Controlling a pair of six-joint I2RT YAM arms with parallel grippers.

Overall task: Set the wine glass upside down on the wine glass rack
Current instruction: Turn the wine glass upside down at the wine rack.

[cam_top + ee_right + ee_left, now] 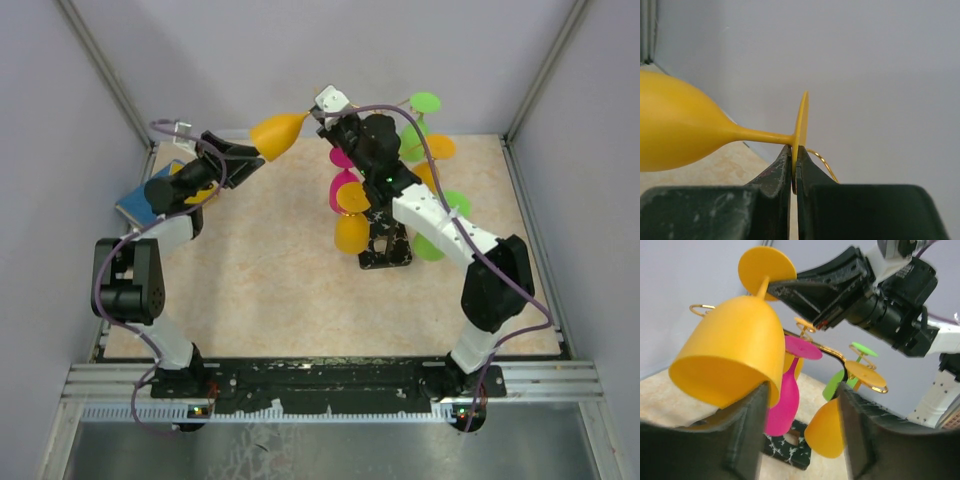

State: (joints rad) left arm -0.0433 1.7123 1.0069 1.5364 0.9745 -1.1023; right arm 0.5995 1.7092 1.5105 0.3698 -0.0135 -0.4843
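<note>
Top external: table (280, 300) carries the wine glass rack (386, 252) right of centre, its arms loaded with pink, green and orange hung glasses (352, 232), bowls down. Both arms reach toward the far edge and meet in the air left of the rack's top. The wine glass (278, 135), orange-yellow, sits between them with its long axis near horizontal: bowl (735, 355) toward the left gripper (240, 165), foot disc (801, 117) toward the right gripper (322, 118). Right wrist view: right fingers are pressed together on the edge of the foot disc, so that arm carries the glass by a thin pinch. Left wrist view: left jaws are spread, with the bowl rim at one finger (747, 440). Whether they touch is unclear, and there is no clamp. The right arm is nearer the rack, which lies below and nearward of the held glass. Judgement: the next move needs the glass swung bowl-down and the stem fed into a gold spiral (701, 307) that looks free. The edge pinch could slip during that rotation.
</note>
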